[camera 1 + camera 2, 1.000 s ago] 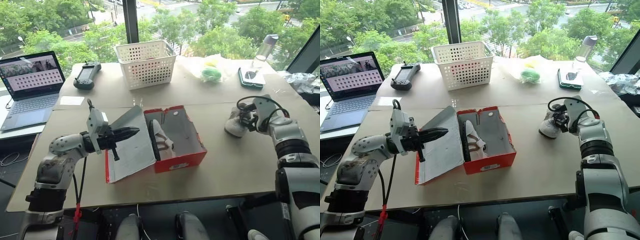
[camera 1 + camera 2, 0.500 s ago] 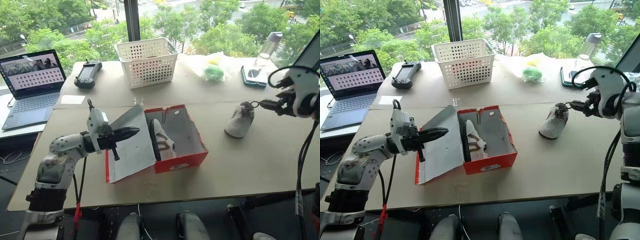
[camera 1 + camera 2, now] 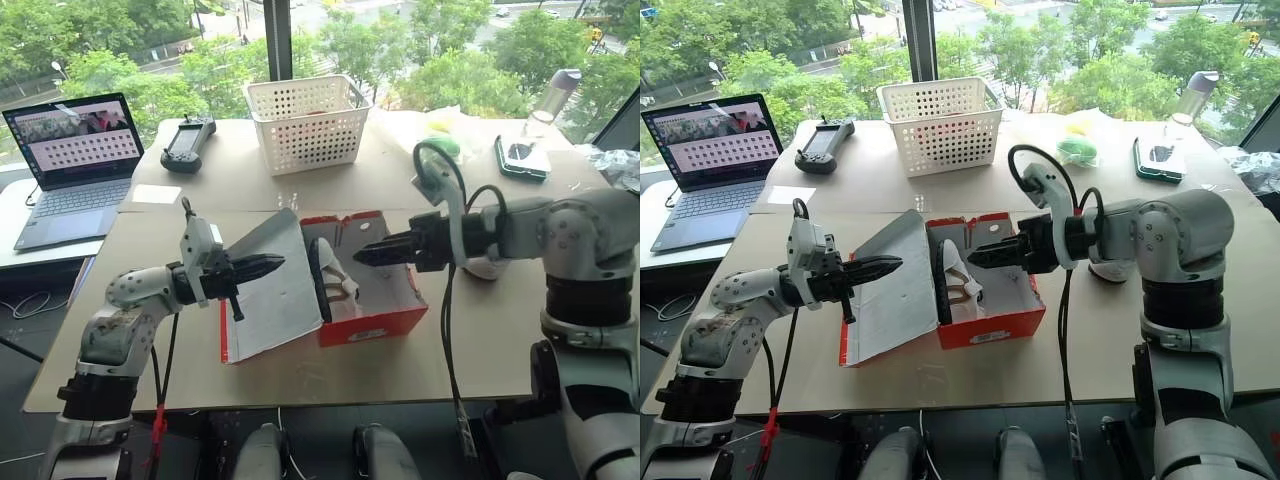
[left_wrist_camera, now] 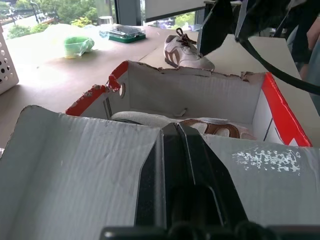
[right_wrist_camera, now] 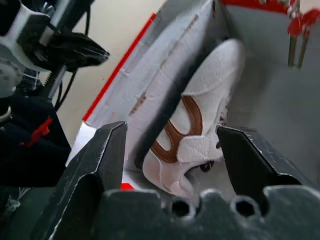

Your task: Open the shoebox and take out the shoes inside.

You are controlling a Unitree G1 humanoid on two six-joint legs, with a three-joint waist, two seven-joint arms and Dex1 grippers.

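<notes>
The red shoebox (image 3: 365,290) lies open in front of me, and I place everything by it. My left gripper (image 3: 262,266), fingers closed together, rests on the grey inside of the lid (image 3: 268,285), holding it laid back at the box's left side. One white shoe (image 3: 333,281) lies on its side inside, against the box's left wall. The other shoe (image 4: 187,51) sits on the table beyond the box's right side. My right gripper (image 3: 982,256) hovers over the box, fingers spread wide and empty, aimed at the inner shoe. I judge I should lower straight, straddle the shoe's middle, close firmly, and lift clear of the walls.
</notes>
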